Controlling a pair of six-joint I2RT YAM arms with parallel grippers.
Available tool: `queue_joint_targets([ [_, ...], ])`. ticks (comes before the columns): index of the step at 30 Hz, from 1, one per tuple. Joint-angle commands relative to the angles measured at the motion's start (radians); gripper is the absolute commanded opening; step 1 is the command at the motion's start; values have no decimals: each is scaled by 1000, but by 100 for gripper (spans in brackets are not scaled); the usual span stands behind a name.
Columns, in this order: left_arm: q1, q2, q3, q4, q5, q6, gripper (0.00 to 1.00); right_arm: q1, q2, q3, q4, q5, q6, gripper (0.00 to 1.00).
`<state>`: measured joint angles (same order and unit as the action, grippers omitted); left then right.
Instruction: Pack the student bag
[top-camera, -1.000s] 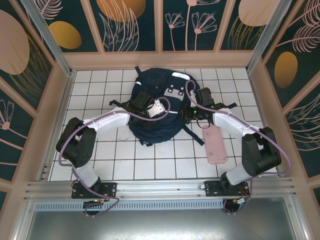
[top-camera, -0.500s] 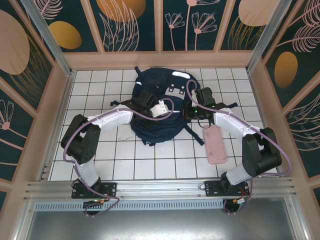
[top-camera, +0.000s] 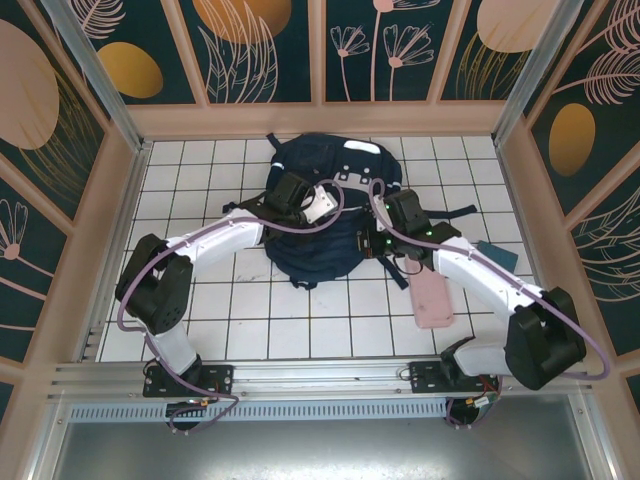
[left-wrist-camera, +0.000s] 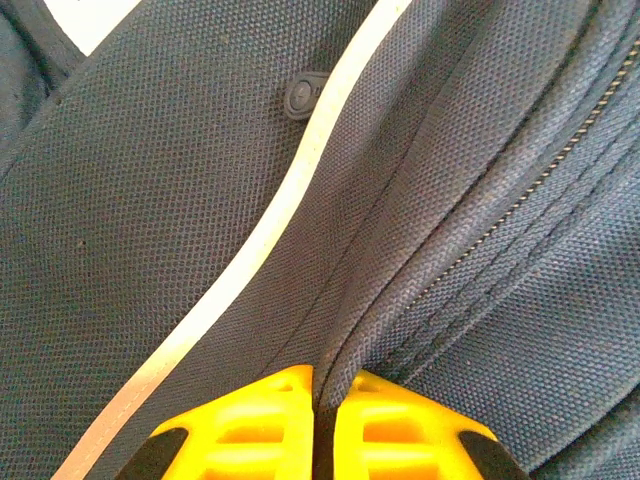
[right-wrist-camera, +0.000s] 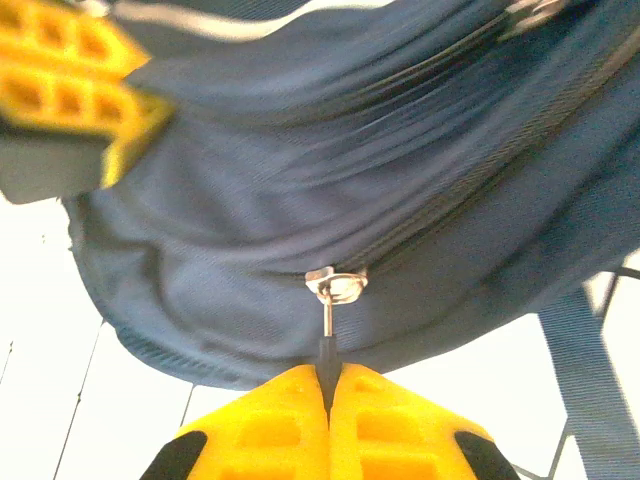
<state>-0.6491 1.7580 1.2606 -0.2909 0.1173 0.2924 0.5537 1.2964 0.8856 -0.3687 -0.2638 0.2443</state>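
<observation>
From above, the bag (top-camera: 318, 240) lies flat on the far middle of the tiled table (top-camera: 200, 170), front panel up, and my two arms reach in to it from either side. My left gripper (top-camera: 312, 208) sits on its upper face and my right gripper (top-camera: 373, 243) at its right edge. A pink case (top-camera: 432, 295) lies on the tiles beside the bag, under my right forearm. At my left wrist, the jaws are closed tight on a raised fold of navy fabric just beside a white stripe (left-wrist-camera: 250, 260); the zip line (left-wrist-camera: 520, 200) next to it runs shut. At my right wrist, the jaws are pinched together on the zip pull (right-wrist-camera: 327, 330) hanging from the bag's side seam. What the bag holds I cannot tell.
</observation>
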Motion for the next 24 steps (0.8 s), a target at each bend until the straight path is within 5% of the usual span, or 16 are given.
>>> queue_joint_targets([
  [1, 12, -38, 85, 119, -3, -116, 7, 62, -40, -29, 16, -93, -18, 0],
  [14, 19, -68, 150, 109, 142, -184, 3, 295, 9, -147, 494, -53, 78, 0],
  [19, 28, -82, 148, 142, 194, -223, 0, 330, 67, -131, 541, -29, 124, 4],
  [24, 33, -104, 99, 165, 178, -215, 0, 258, -54, -175, 485, 44, 221, 34],
])
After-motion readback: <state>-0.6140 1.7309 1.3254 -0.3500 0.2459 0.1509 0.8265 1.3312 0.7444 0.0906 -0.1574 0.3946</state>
